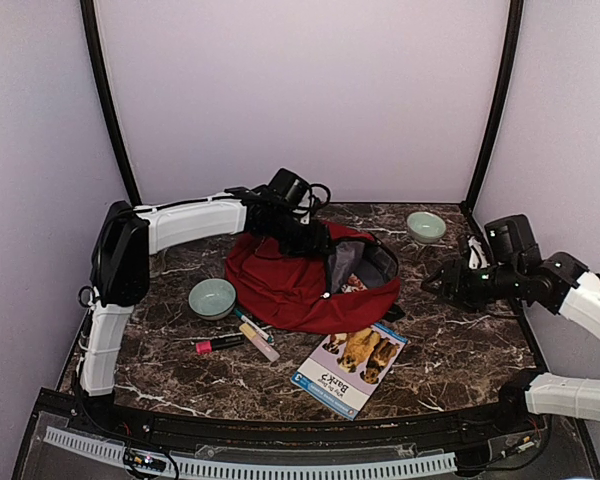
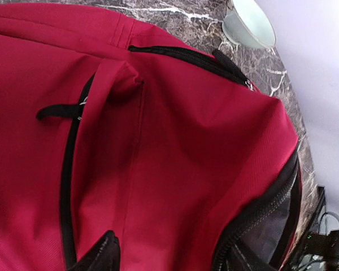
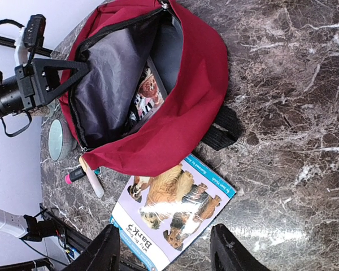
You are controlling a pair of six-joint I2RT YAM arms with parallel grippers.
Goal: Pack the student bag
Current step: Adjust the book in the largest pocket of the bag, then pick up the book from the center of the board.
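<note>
The student bag (image 1: 285, 285) lies mid-table, dark red, its main zip open toward the right and showing grey lining (image 3: 110, 73). A picture book (image 3: 148, 93) is inside it. My left gripper (image 1: 312, 243) is over the bag's top beside the opening. In the left wrist view its fingers (image 2: 101, 255) stand wide apart with red fabric (image 2: 169, 169) between them, holding nothing. My right gripper (image 1: 440, 280) hovers right of the bag, open and empty. In the right wrist view it (image 3: 166, 248) is above a dog book (image 3: 172, 206) lying at the bag's front edge.
A pale green bowl (image 1: 212, 297) stands left of the bag, and another (image 1: 425, 225) at the back right. A pink marker (image 1: 220, 343) and a cream one (image 1: 259, 341) lie in front of the bag. A black strap (image 3: 223, 130) sticks out from under it.
</note>
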